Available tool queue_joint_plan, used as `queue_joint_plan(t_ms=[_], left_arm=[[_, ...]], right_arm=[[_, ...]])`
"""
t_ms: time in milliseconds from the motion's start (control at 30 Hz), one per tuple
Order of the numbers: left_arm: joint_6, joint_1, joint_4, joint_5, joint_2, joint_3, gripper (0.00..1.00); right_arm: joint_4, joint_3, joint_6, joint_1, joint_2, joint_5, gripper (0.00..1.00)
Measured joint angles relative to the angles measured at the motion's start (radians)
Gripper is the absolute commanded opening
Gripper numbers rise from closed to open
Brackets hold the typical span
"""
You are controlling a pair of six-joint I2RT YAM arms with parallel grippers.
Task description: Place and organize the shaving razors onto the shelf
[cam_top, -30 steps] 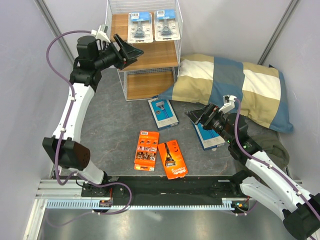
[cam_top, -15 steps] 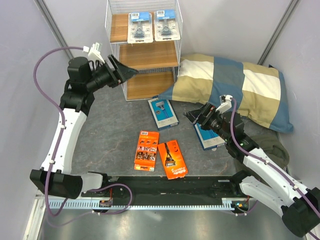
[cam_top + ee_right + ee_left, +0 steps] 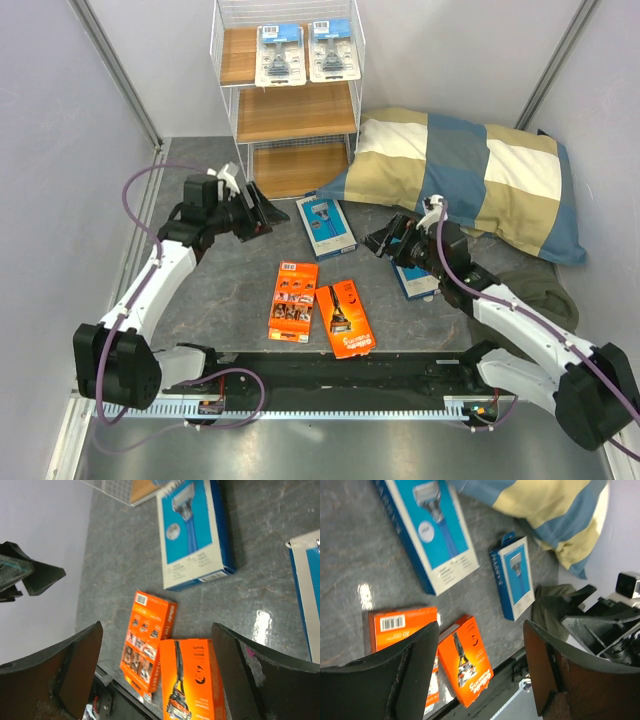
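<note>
Two clear blister packs with blue tops [image 3: 280, 54] [image 3: 332, 48] lie side by side on the top tier of the white wire shelf [image 3: 240, 113]. Two orange packs [image 3: 294, 300] [image 3: 345, 318] lie on the grey floor near the front, also in the left wrist view [image 3: 469, 660] and right wrist view [image 3: 148, 638] [image 3: 197, 681]. One blue box [image 3: 327, 225] [image 3: 426, 527] [image 3: 194, 535] lies in front of the shelf; the other [image 3: 415, 279] [image 3: 513, 582] is partly under my right arm. My left gripper [image 3: 262, 211] is open and empty, beside the first blue box. My right gripper [image 3: 384, 240] is open and empty.
A blue-and-beige checked pillow [image 3: 470, 175] lies right of the shelf, with a dark green cloth [image 3: 545, 285] in front of it. The shelf's middle tier [image 3: 296, 110] and bottom tier [image 3: 290, 168] hold nothing. Grey walls close in both sides.
My left arm has swung down from the shelf's middle tier to hang well above the floor beside the blue box. My right gripper has moved slightly down.
</note>
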Motion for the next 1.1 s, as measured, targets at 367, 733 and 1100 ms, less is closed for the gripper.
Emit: queue_joint_plan(t_ms=[367, 733, 1100], left_arm=[[-0.025, -0.121, 0.042, -0.060, -0.031, -0.286, 0.75], [-0.061, -0.137, 0.045, -0.124, -0.145, -0.452, 0.72], [-0.121, -0.137, 0.021, -0.166, -0.246, -0.575, 0.71]], right_arm=[[0.040, -0.093, -0.011, 0.000, 0.222, -0.108, 0.98], [0.091, -0.039, -0.041, 0.119, 0.322, -0.173, 0.98], [0.108, 0.029, -0.035, 0.228, 0.365, -0.216, 0.98]])
